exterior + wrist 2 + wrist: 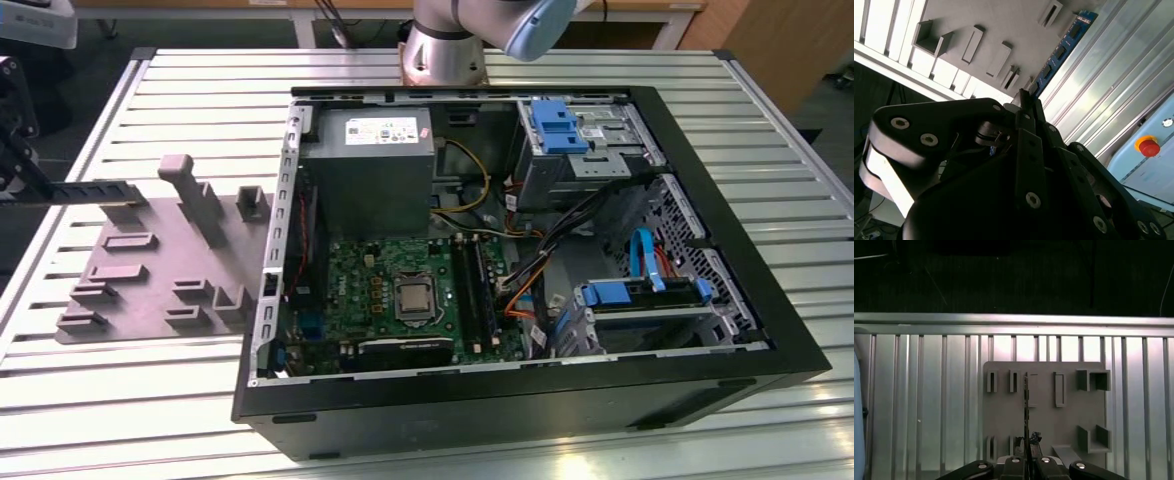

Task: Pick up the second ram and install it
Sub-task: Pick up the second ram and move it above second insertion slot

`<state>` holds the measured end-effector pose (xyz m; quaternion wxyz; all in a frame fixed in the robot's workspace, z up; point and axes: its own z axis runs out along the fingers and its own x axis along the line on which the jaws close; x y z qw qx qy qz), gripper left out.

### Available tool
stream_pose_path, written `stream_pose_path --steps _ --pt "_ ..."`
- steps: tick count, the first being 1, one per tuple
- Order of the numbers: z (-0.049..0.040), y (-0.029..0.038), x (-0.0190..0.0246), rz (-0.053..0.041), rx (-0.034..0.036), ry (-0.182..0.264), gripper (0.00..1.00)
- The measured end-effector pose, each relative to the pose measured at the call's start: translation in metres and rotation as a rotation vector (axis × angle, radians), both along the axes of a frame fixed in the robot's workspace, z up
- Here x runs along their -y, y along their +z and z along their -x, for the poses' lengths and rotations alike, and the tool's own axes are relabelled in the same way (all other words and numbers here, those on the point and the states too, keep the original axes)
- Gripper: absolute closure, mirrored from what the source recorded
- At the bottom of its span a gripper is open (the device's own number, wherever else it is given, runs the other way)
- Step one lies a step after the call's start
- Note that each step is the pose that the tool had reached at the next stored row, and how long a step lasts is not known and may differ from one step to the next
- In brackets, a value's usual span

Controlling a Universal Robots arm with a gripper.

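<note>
The second ram (1061, 50) is a thin blue-green board with black chips, and my gripper (1026, 100) is shut on one end of it. In the first wrist view the ram (1026, 405) shows edge-on, sticking out from the gripper (1026, 455) over the grey holder plate (1044, 435). In the exterior view the gripper (16, 185) is at the far left, holding the ram (87, 190) level just above the far left part of the holder plate (147, 275). The long black motherboard slots (470, 285) lie inside the open computer case (534, 400).
The case holds a grey power supply (374, 165), blue drive brackets (554, 125), loose cables and a green motherboard (387, 290). The holder plate carries upright posts (194, 195) and slotted blocks. The slatted metal table (147, 400) ends close to the plate. A red button (1149, 146) sits off the table.
</note>
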<state>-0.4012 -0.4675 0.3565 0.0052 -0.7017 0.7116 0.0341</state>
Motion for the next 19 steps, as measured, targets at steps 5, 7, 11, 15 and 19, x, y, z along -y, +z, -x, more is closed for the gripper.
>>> stream_pose_path --steps 5,7,11,15,19 --pt "0.0 0.0076 0.0 -0.0001 0.0001 0.0 0.86" --pt "0.0 0.0105 -0.0001 -0.0001 0.0001 0.0 0.86" --pt "0.0 0.0154 -0.0001 -0.0001 0.0 0.0 0.86" --pt "0.0 0.0203 -0.0003 -0.0001 0.0001 0.0 0.86" --pt "0.0 0.0261 -0.0005 0.0 0.0 0.0 0.86"
